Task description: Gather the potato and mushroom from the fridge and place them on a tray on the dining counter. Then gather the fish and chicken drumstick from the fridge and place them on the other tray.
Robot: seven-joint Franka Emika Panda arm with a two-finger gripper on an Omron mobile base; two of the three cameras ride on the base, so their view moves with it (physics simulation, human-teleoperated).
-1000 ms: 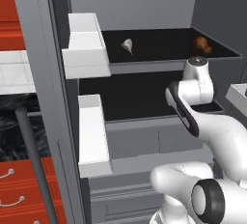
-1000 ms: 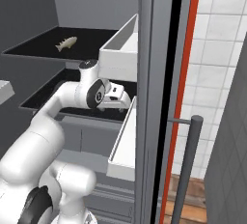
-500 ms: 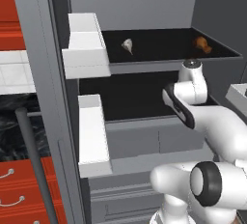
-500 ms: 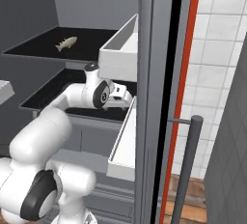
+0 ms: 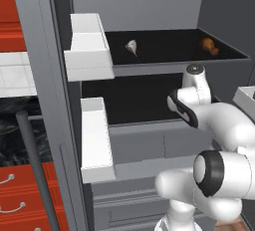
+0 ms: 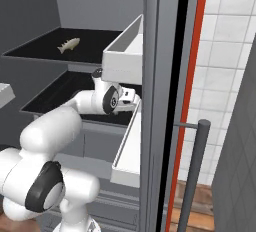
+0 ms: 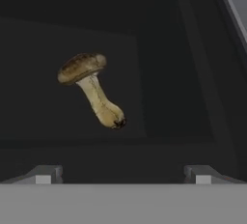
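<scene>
Inside the open fridge (image 5: 149,140), two flat black shelves sit one above the other between smooth grey walls, each shelf a matte slab with a thin grey front edge. On the upper shelf (image 5: 169,51) lies a small pale fish (image 5: 132,47), silvery-white and tapered toward the tail, seen from the right base view as a slim shape with a forked end (image 6: 68,44). Toward the far right of that same shelf rests a chicken drumstick (image 5: 209,46), orange-brown and knobbly. Boxy white door bins (image 5: 89,48) with plain, flat sides hang on the open door at the left, one above the other.

The white arm reaches into the space of the lower shelf (image 5: 134,100), its glossy rounded links ending at the gripper (image 7: 123,174), whose two small grey finger tips stand wide apart with nothing between them. Ahead of it, in the hand view, the mushroom (image 7: 91,90) lies on the dark shelf: a brown, slightly mottled domed cap at the upper left, a thick cream stem that swells toward a bulbous foot with a dark, soil-stained tip. It rests apart from the finger tips, tilted, cap away and foot nearer the gripper.
</scene>
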